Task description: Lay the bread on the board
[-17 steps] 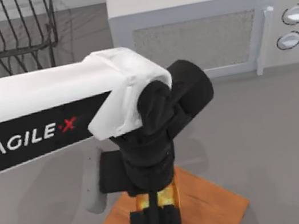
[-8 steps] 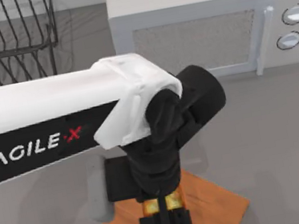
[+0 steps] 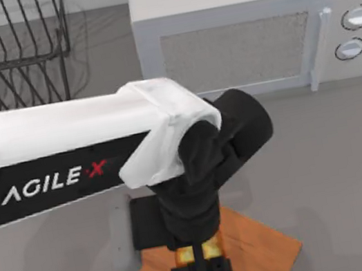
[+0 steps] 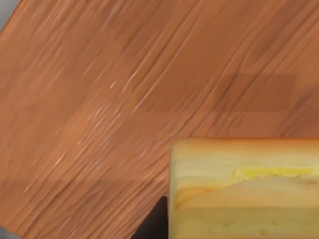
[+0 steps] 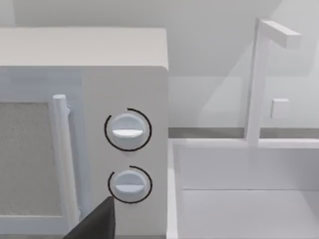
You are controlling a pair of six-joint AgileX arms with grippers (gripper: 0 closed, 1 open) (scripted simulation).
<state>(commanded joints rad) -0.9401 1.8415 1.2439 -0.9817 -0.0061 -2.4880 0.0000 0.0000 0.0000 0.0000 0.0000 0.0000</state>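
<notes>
The left tool [image 3: 200, 262] stays clamped on the bread [image 3: 200, 250], which hangs over the middle of the board [image 3: 257, 248] at the near edge of the worktop [image 3: 328, 173]. Over the last second the arm has slid right and lowered, centring the slice. It looks close to the wood; release seems next. The right arm is parked facing the microwave [image 5: 84, 124].

Left arm reaching across, left pincer [image 3: 199, 258] pointing down, clamped

"agile·x" on left arm [image 3: 64, 149]
</notes>
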